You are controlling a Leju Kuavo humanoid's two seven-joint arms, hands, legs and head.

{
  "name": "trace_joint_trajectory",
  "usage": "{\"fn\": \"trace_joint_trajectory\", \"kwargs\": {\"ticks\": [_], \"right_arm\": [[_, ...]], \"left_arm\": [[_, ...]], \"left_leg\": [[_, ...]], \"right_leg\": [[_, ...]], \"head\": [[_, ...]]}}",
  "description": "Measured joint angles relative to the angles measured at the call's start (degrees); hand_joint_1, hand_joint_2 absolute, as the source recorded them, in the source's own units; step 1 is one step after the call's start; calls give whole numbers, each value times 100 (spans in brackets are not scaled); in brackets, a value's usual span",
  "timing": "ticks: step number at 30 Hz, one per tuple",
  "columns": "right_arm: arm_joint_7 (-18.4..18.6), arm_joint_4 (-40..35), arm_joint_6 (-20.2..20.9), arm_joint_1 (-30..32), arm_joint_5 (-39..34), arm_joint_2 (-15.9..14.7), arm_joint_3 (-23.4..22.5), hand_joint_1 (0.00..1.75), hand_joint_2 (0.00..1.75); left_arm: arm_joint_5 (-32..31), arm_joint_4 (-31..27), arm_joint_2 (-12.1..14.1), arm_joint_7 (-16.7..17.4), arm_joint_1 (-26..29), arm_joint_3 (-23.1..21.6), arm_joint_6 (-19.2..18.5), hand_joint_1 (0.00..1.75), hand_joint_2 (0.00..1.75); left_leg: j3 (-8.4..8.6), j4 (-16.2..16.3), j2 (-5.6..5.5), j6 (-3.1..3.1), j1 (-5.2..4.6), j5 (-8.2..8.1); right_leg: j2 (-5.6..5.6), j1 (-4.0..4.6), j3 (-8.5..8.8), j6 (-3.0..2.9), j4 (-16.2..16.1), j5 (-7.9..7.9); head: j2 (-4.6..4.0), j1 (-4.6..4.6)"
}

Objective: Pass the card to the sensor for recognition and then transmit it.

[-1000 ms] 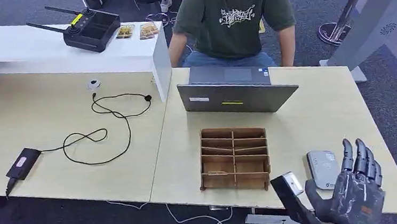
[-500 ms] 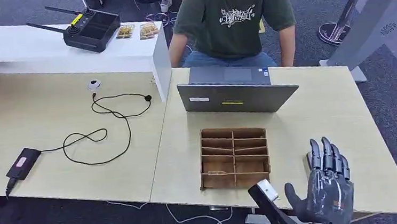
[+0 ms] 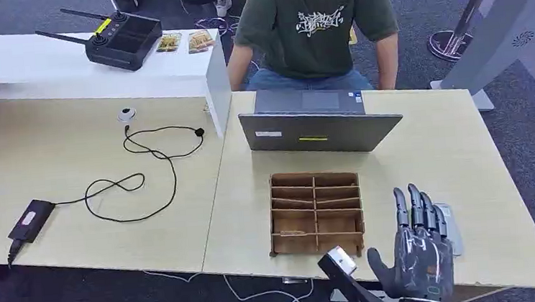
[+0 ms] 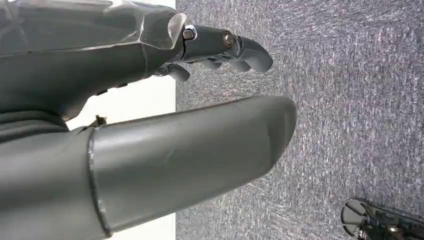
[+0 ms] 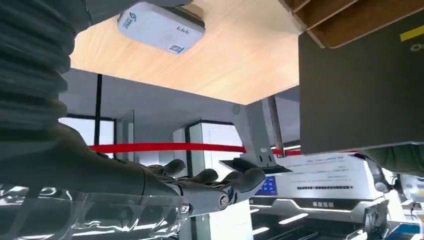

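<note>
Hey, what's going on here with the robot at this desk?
The robot's right hand, open and holding nothing, is raised at the table's near edge between the wooden card organizer and the grey card sensor, partly covering the sensor. No card is in it yet. Its left hand hangs empty over the carpet. A person sits behind a laptop opposite.

A pale wooden table [image 3: 431,152] carries a laptop [image 3: 318,127] at 12 o'clock, a divided wooden tray [image 3: 316,212] centrally, a grey sensor [image 3: 452,226] at 4 o'clock.

my right hand [image 3: 419,258] is dark grey with a glossy translucent cover and black segmented fingers; my left hand [image 4: 150,110] has a thick smooth grey thumb and small silver screws.
</note>
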Motion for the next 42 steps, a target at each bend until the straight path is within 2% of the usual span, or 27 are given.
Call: {"fn": "trace_joint_trajectory", "kwargs": {"ticks": [17, 25, 28, 42], "right_arm": [[-35, 529, -13, -429, -9, 66, 385, 0, 175], [-52, 703, 430, -494, -24, 87, 465, 0, 175], [55, 776, 641, -494, -94, 85, 551, 0, 175], [195, 883, 686, -493, -273, 31, 796, 0, 175]], "left_arm": [[-50, 7, 26, 48, -24, 0, 15, 0, 0], [-68, 57, 72, 103, -66, 0, 17, 0, 0], [-68, 74, 94, 118, -76, 0, 18, 0, 0], [-66, 107, 107, 118, -82, 0, 20, 0, 0]], "left_leg": [[1, 0, 0, 0, 0, 0], [1, 0, -1, 0, 0, 0], [1, 0, 0, 0, 0, 0], [1, 0, 0, 0, 0, 0]], "right_leg": [[0, 0, 0, 0, 0, 0], [0, 0, 1, 0, 0, 0], [0, 0, 0, 0, 0, 0], [0, 0, 0, 0, 0, 0]], "head": [[2, 0], [0, 2], [0, 0], [0, 2]]}}
